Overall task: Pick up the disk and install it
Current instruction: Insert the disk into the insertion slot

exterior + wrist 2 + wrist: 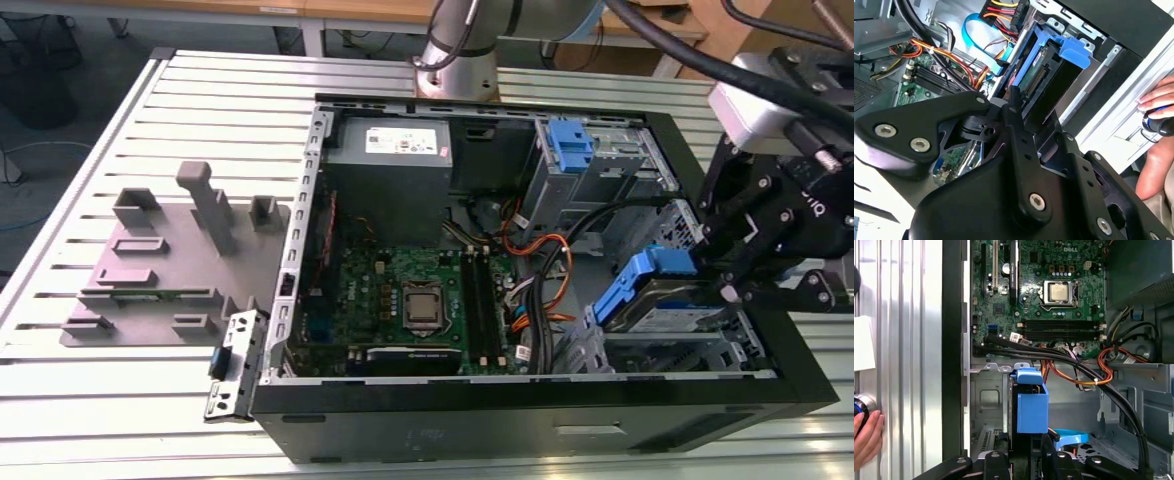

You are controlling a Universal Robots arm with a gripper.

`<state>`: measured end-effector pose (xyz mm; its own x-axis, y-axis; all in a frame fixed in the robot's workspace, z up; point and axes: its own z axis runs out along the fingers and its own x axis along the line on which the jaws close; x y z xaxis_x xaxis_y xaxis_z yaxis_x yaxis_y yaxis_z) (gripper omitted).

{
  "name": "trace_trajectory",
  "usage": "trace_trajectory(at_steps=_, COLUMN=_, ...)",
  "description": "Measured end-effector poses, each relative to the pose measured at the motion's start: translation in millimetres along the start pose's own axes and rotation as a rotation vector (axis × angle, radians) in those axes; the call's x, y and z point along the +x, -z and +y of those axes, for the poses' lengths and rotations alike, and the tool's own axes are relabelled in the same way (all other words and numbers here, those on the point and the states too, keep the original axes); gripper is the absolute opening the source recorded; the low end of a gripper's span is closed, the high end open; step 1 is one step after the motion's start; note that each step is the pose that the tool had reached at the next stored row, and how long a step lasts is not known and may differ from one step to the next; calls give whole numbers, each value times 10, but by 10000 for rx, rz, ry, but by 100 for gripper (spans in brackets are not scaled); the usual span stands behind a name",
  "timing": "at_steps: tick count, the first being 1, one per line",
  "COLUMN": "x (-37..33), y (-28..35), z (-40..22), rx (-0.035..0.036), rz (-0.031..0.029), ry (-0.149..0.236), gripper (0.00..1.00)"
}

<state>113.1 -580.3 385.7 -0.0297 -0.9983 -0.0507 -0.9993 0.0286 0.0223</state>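
The pincer [731,285] is clenched on the disk [654,300], gripping it by the end that points up. The disk sits tilted inside the open computer case [534,425], one end low in the metal drive bay and the other raised. It is at the side of the case nearest the bench [200,90] edge on the exterior view's right. In the second wrist view the disk's [1041,75] connector edge and blue rail face the camera past the black fingers [1013,100]. The first wrist view shows the blue carrier [1031,410] upright between cables and bay wall, with the motherboard [1054,290] beyond. A person's hand [866,435] rests on the bench outside the case.
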Motion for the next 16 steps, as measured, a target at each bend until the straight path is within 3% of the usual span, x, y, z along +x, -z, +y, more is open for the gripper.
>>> trace_trajectory(at_steps=9, x=10, y=-156, z=-3, rx=0, rz=3, ry=0, gripper=35)
trace_trajectory(at_steps=16, x=11, y=-161, z=-3, rx=0, rz=0, ry=-1, gripper=36)
